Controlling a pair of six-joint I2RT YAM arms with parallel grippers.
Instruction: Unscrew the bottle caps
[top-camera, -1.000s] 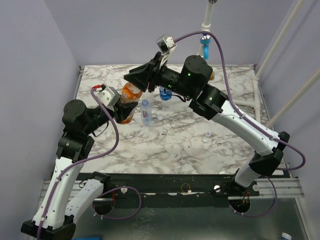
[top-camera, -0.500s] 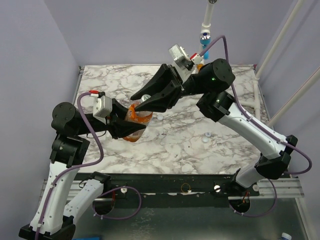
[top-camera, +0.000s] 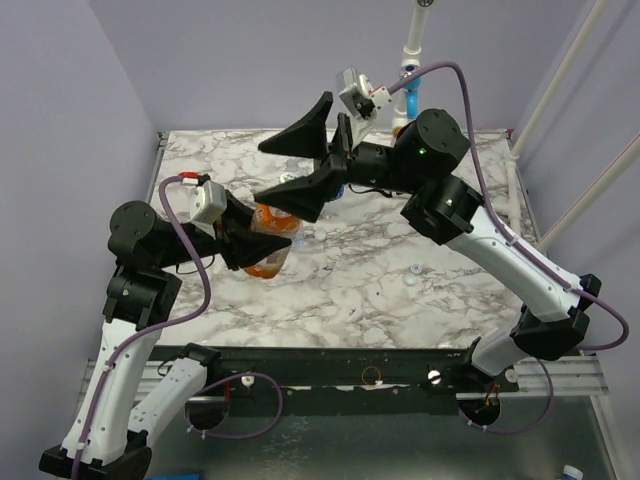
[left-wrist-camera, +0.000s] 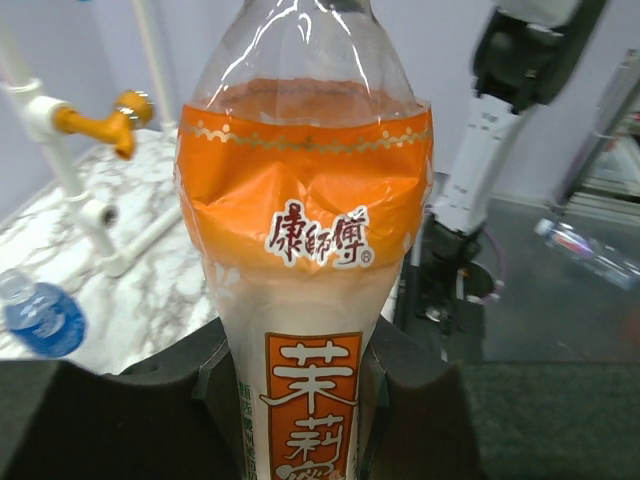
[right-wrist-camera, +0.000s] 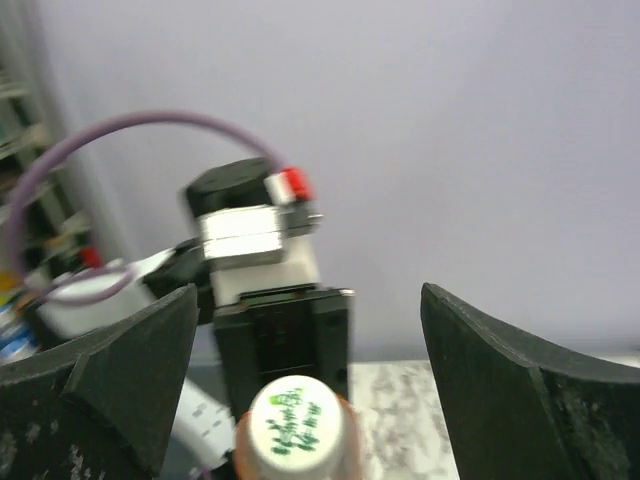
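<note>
Left gripper (left-wrist-camera: 300, 405) first: I've got its jaws clamped on the lower body of the orange bottle (left-wrist-camera: 305, 230), label facing my wrist camera. In the top view the left gripper (top-camera: 262, 240) holds that bottle over the left half of the bench, about midway between the near and far edges.

Right gripper (top-camera: 260, 173) is spread wide, gripping nothing. On the right wrist feed the bottle's cap (right-wrist-camera: 293, 413), white with green print, sits low between the two spread fingers (right-wrist-camera: 110, 370), and neither one touches it.

Cap count: at least four. One is on the orange bottle, two loose caps (top-camera: 412, 275) lie close together on the marble toward the right edge, and another lies just right of the orange bottle.

Bottle count: at least three, the orange one, a blue-labelled bottle (left-wrist-camera: 40, 318) on the bench and a clear one on the floor. The arms hide the rest.

One white pipe (left-wrist-camera: 75, 170) with an orange fitting stands at the far edge.

Left arm rises from the near-left corner and bends in toward the middle. Right arm climbs from the near-right corner, elbows high by the far edge, then reaches left.
</note>
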